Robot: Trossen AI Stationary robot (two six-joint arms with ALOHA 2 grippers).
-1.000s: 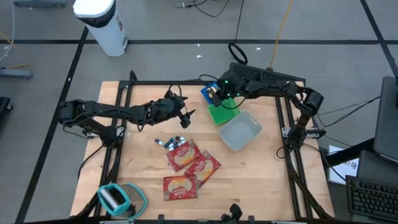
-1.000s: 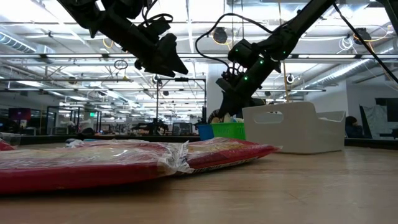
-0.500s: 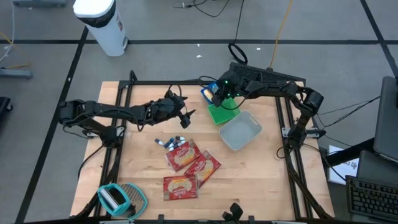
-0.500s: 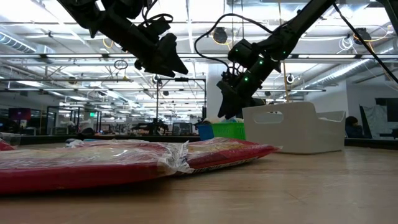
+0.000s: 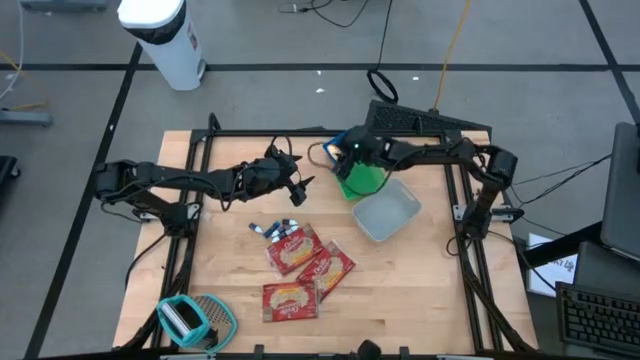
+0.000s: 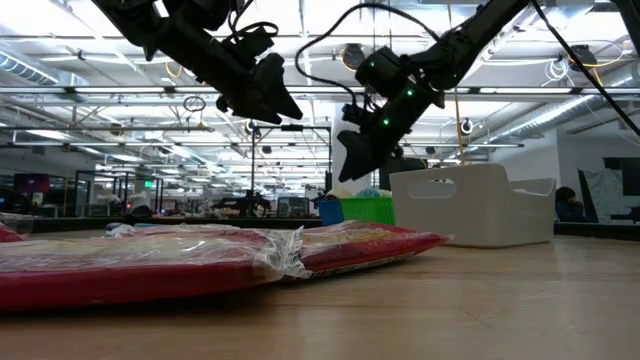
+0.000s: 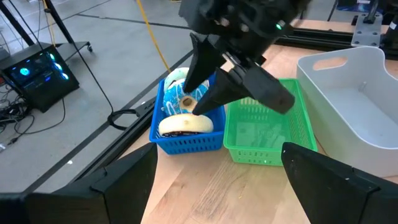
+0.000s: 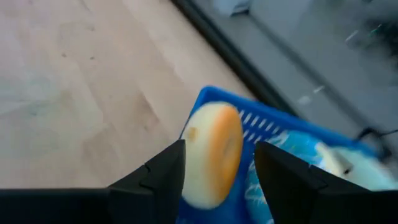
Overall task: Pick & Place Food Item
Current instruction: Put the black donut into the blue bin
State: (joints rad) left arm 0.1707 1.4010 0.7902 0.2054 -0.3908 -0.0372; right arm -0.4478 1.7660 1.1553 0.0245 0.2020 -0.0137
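A pale round bun (image 7: 185, 124) lies at one end of a blue basket (image 7: 186, 142), beside a small doughnut (image 7: 186, 101) and a blue-and-white item (image 7: 177, 78). The basket (image 5: 328, 151) stands at the table's far edge, next to an empty green basket (image 5: 362, 181). My right gripper (image 7: 194, 102) hangs open just over the blue basket, slanting down. In its wrist view, my right gripper (image 8: 219, 148) has the bun (image 8: 214, 155) showing between the fingers. My left gripper (image 5: 299, 189) stays open in the air, left of the baskets.
A white bin (image 5: 388, 211) stands right of the green basket. Three red food packets (image 5: 293, 250) and a few small blue-and-white sticks (image 5: 265, 230) lie mid-table. A teal object (image 5: 190, 320) is at the near left corner. A white cylinder (image 5: 160, 35) stands on the floor beyond.
My right gripper has risen and shifted slightly, staying by the blue basket, and has rolled about its own pointing line. The baskets and what lies in them have stayed put.
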